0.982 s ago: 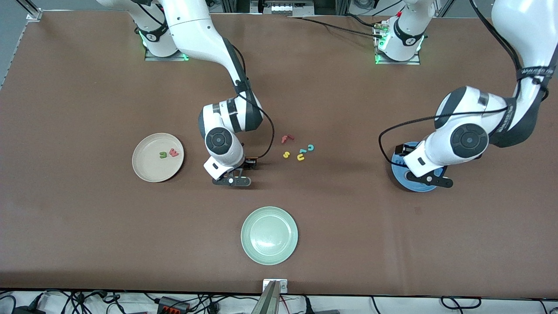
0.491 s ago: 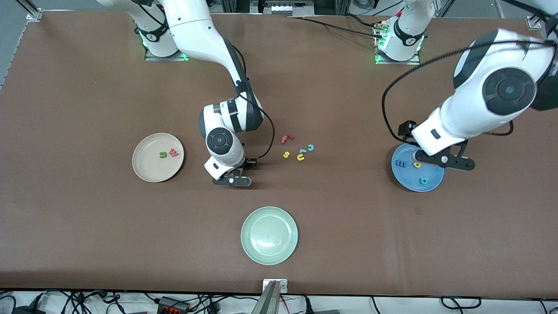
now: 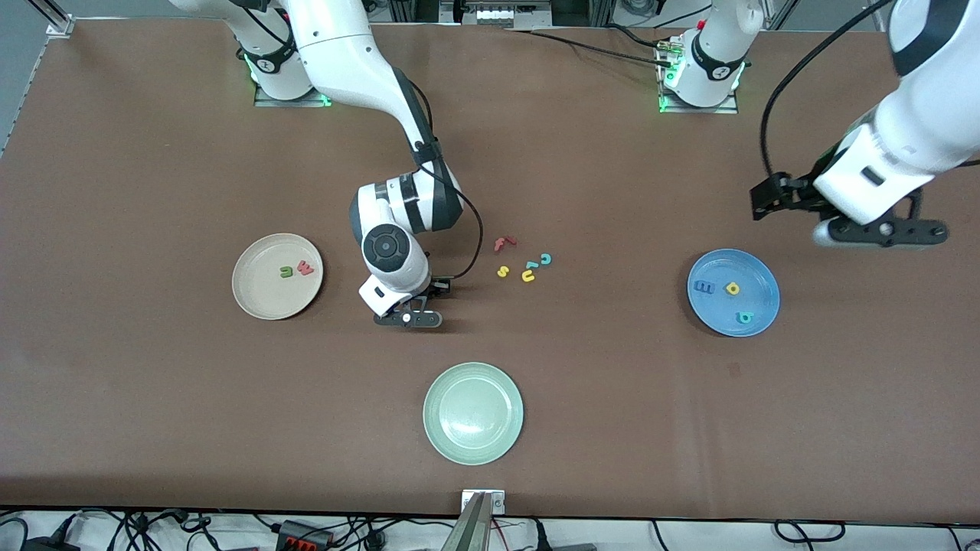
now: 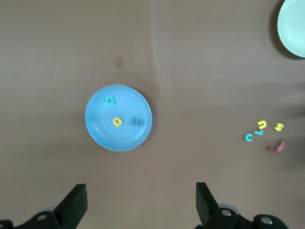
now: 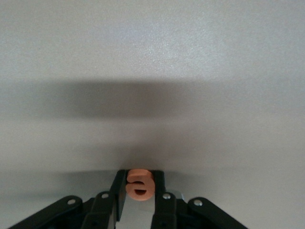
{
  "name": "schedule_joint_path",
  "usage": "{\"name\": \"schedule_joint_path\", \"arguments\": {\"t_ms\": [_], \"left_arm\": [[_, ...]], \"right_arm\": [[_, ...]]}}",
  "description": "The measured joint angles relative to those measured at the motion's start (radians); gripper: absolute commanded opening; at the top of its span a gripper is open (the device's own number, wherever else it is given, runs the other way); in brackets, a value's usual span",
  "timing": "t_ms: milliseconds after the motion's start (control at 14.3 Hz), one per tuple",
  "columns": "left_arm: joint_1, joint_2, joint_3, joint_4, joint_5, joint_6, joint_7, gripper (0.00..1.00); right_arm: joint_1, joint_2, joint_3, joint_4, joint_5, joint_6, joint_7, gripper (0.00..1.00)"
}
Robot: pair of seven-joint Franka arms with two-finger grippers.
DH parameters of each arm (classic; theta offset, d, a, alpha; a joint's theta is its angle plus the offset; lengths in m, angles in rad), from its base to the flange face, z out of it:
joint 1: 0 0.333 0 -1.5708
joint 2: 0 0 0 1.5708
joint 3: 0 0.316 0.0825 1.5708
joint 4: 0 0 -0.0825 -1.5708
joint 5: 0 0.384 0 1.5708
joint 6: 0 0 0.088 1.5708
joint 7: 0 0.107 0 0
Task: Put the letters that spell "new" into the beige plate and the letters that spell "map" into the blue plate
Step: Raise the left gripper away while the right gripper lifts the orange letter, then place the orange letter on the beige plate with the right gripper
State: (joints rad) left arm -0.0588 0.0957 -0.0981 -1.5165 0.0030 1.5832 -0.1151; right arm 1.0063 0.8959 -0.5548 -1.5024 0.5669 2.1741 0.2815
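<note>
Between the beige plate (image 3: 277, 276) and the loose letters, your right gripper (image 3: 408, 318) is pinching the orange e (image 5: 139, 185) at the table. Your left gripper (image 3: 880, 232) is rising, spread wide and empty, above the blue plate (image 3: 733, 292). Be lifting straight up before carrying it to the beige plate.

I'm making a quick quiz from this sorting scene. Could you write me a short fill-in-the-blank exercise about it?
1. The blue plate holds ____ letters.
2. The right pincer is shut on the ____ e.
3. The beige plate holds a green n and a pink-red ____.
4. The left pincer, up in the air, is ____.

Missing words: three; orange; w; open
</note>
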Motion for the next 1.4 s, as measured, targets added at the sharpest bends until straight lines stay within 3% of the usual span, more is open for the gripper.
{"name": "schedule_joint_path", "arguments": {"t_ms": [210, 351, 561, 771, 1052, 1262, 1402], "left_arm": [[-0.066, -0.102, 0.117, -0.14, 0.0, 0.073, 0.103, 1.0], [-0.065, -0.14, 0.134, -0.21, 0.0, 0.097, 0.124, 1.0], [-0.017, -0.162, 0.063, -0.243, 0.001, 0.118, 0.131, 1.0], [0.011, -0.165, 0.028, -0.247, 0.001, 0.119, 0.131, 1.0], [0.024, -0.165, 0.026, -0.249, 0.001, 0.119, 0.138, 1.0], [0.024, -0.166, 0.018, -0.246, 0.001, 0.12, 0.138, 1.0], [0.024, -0.167, 0.014, -0.246, 0.001, 0.12, 0.138, 1.0]], "right_arm": [[0.002, -0.007, -0.059, 0.014, -0.001, -0.049, -0.041, 0.05], [0.007, -0.02, -0.162, 0.017, -0.001, -0.182, -0.144, 0.05], [0.005, -0.031, -0.339, -0.025, -0.001, -0.346, -0.352, 0.05], [0.003, -0.038, -0.459, -0.158, 0.0, -0.361, -0.581, 0.05], [0.02, -0.087, -0.493, -0.309, 0.0, -0.361, -0.681, 0.05], [0.032, -0.096, -0.497, -0.365, 0.0, -0.35, -0.709, 0.07], [0.031, -0.096, -0.499, -0.399, 0.0, -0.3, -0.723, 0.16]]}}
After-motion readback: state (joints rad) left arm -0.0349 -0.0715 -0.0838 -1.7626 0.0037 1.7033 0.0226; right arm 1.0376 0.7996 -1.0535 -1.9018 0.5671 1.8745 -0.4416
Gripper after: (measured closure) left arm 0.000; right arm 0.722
